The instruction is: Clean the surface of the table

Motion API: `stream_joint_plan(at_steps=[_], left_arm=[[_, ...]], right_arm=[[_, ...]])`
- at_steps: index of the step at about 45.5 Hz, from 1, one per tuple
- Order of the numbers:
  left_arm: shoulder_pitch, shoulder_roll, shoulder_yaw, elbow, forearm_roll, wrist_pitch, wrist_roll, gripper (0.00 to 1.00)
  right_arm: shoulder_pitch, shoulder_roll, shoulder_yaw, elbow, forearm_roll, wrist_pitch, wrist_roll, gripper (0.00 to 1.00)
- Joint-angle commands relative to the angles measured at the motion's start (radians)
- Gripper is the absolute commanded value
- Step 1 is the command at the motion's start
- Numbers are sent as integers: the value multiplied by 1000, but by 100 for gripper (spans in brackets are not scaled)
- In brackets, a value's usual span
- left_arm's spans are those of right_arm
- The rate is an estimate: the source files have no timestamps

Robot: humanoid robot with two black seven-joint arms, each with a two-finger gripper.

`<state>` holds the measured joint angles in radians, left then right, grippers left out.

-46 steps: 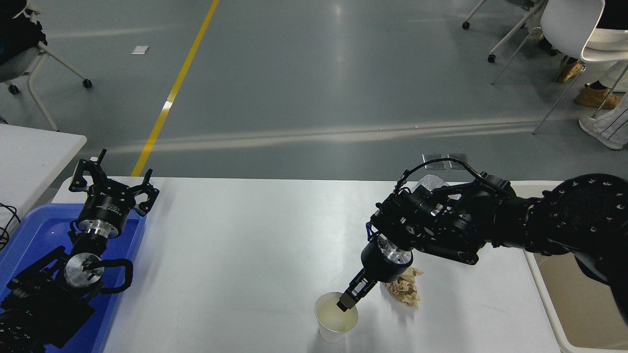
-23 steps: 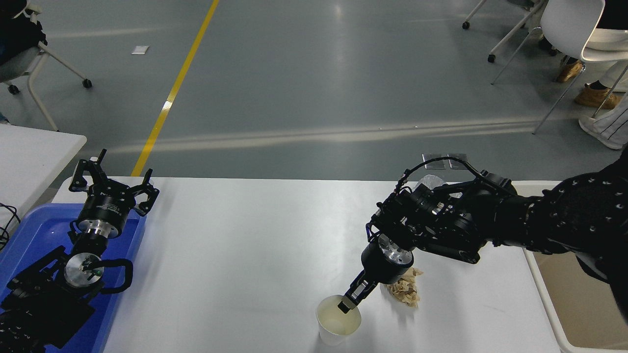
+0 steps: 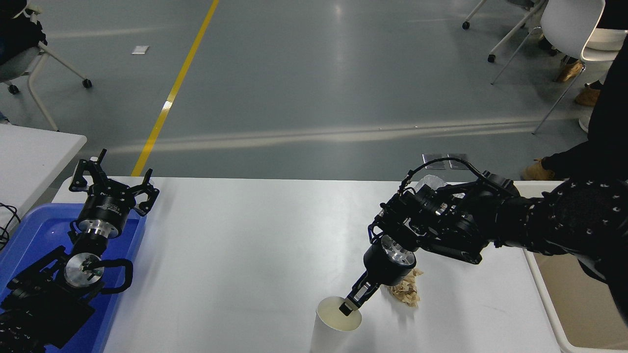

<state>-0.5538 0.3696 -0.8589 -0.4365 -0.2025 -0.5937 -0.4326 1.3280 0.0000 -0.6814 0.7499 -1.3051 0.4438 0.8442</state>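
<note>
At the far left edge a smaller white table (image 3: 34, 152) was partly seen, and just near of it a blue tray (image 3: 29, 230) was set at the left end of the table surface (image 3: 245, 255), the wide glossy white top that filled the lower half of the view from the tray across to its right end. The left arm was parked over the tray, and the left gripper (image 3: 114, 182) was held with its fingers spread apart and nothing between them, pointed toward the far side. Toward the right, near the near edge, a white paper cup (image 3: 331, 331) was seen with its pale, cream-tinted inside turned up to the camera and its wall running down to the picture's bottom edge; whether it was resting on the surface could not be told. The right gripper (image 3: 349, 305) was closed on the cup's rim at its right side, one finger being inside the mouth. Just right of the cup, a crumpled brown paper napkin (image 3: 405, 293) was lying on the surface, partly covered by the wrist. Behind the right arm a clear crumpled plastic item (image 3: 431, 182) was partly hidden. At the right end a white bin (image 3: 544, 294) with a tan inside was placed beside the table.
</note>
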Motion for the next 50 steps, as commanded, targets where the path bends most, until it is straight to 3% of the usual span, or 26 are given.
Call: stream_joint_plan(at_steps=[1,31,50], left_arm=[[0,0,0,1,0,0,0,100],[0,0,0,1,0,0,0,100],[0,0,0,1,0,0,0,100]], right_arm=[[10,0,-6,-15,3,-28,28,0],[161,0,152,-251,256,-43,28,0],[209,0,212,-302,409,-34,28,0]])
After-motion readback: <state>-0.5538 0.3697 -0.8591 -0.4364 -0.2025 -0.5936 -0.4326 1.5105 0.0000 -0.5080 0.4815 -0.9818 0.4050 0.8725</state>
